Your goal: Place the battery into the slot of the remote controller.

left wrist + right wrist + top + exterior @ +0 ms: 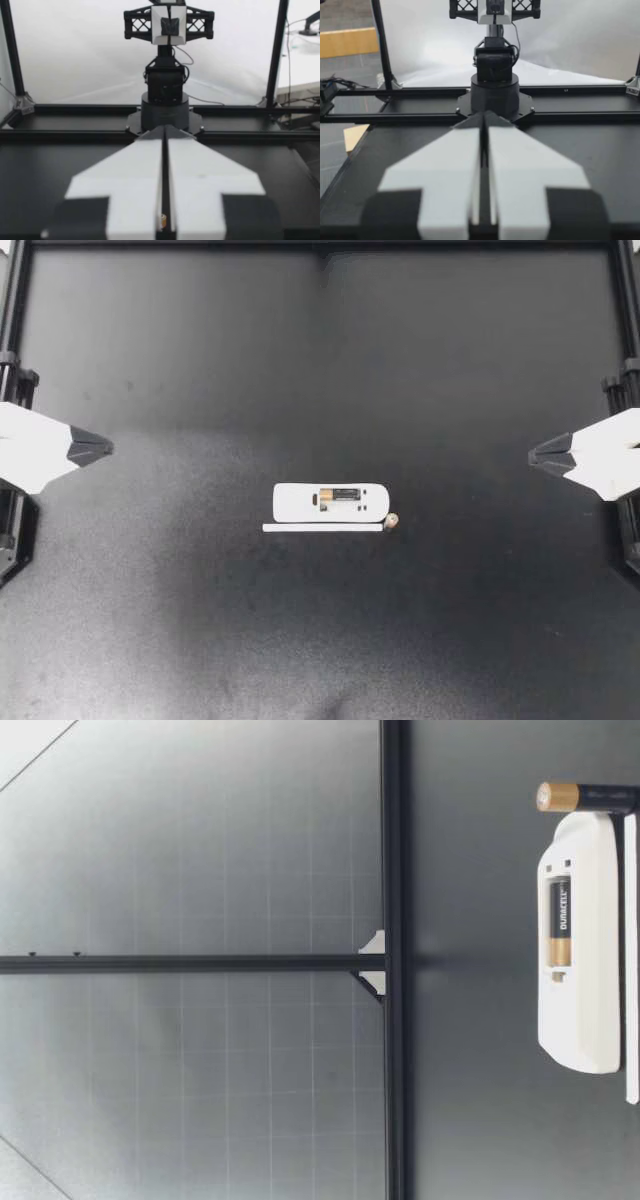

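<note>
White remote controller, black-and-copper battery seated inside, loose battery beside its end, left gripper and right gripper closed.

My left gripper and right gripper are white wedges tapering to black tips. In the left wrist view each finger is a broad white blade with a dark patch on its outer side. My right arm is black, with a round base, a lattice bracket around a pale block, and thin trailing cables.

Right tool closed, opposite arm ahead.
</note>
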